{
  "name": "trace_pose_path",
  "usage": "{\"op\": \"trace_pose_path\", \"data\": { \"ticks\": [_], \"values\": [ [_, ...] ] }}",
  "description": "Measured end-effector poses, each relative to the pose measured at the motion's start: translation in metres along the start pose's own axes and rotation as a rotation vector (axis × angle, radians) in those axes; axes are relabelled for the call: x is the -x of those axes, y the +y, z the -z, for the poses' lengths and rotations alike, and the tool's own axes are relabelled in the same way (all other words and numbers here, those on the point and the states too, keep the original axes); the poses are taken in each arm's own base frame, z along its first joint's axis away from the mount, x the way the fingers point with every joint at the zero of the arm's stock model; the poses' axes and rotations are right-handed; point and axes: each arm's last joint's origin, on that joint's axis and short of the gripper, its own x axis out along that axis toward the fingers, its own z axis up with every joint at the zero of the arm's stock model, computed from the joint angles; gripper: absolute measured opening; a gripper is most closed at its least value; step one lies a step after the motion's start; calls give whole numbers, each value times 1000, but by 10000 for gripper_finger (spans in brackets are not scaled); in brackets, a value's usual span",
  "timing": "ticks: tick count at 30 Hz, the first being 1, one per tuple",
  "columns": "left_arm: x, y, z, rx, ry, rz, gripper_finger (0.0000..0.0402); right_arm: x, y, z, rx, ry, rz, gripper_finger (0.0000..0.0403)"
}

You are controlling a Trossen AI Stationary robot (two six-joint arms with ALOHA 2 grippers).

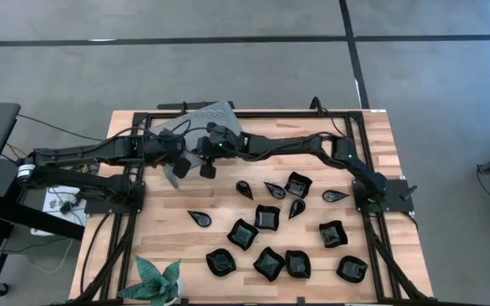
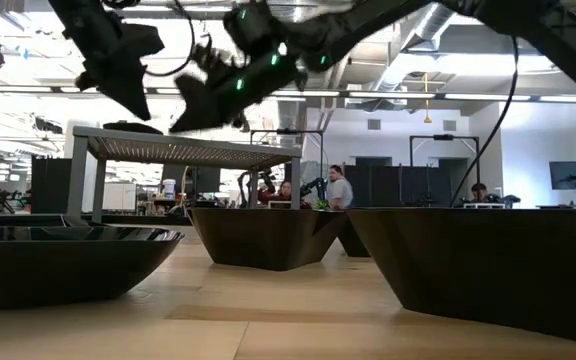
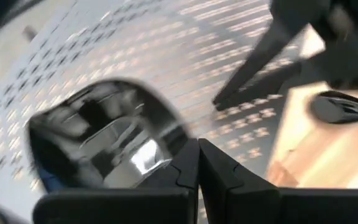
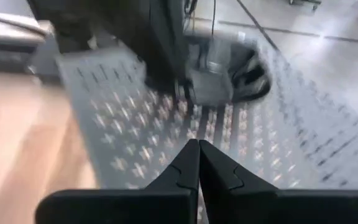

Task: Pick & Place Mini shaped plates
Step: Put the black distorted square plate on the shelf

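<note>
One glossy black mini plate (image 3: 98,137) lies on the grey perforated stand (image 1: 217,113); it also shows in the right wrist view (image 4: 253,74) and the low view (image 2: 133,127). My left gripper (image 3: 197,149) is shut, its tips right beside that plate's rim, above the stand (image 2: 188,150). My right gripper (image 4: 197,149) is shut on nothing and hovers over the stand top close to the left gripper (image 1: 177,170). Several more black plates (image 1: 268,217) lie on the wooden table towards its right and near side. My left gripper's shut fingers (image 3: 185,165) come down slanting beside the rim (image 3: 169,140) of the plate on the stand. I cannot tell whether they touch it. The plate lies flat on the perforated top.
A green leafy plant (image 1: 160,280) stands at the table's near left edge. A black frame (image 1: 126,170) runs around the table's edges, and cables lie by the left arm's base. In the low view the nearest plates (image 2: 58,255) (image 2: 488,260) loom large. People show in the room behind.
</note>
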Motion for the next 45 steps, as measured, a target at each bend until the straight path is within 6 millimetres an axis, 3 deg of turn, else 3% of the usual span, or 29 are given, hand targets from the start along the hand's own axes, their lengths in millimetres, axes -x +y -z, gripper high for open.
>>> {"op": "trace_pose_path", "data": {
  "ticks": [4,7,11,14,17,24,28,36,45],
  "values": [
    [9,-15,-3,-89,-105,107,6,44,-2,-34,66,44,-19,1],
    [23,-30,-5,-180,-210,234,6,92,-4,-64,106,63,5,0],
    [42,-51,0,-283,-304,409,6,171,-8,-97,130,28,74,0],
    [51,-63,8,-362,-319,490,6,223,-1,-99,104,6,69,0],
    [53,-75,15,-416,-318,533,6,256,17,-72,58,-5,31,0],
    [42,-103,17,-527,-330,599,31,297,57,33,-74,-96,132,0],
    [29,-125,11,-556,-368,743,63,316,66,72,-150,-181,90,0],
    [-13,-159,23,-703,-251,895,117,348,59,83,-218,-281,64,0],
    [-52,-194,60,-789,-113,926,125,339,63,92,-195,-227,63,0]
  ]
}}
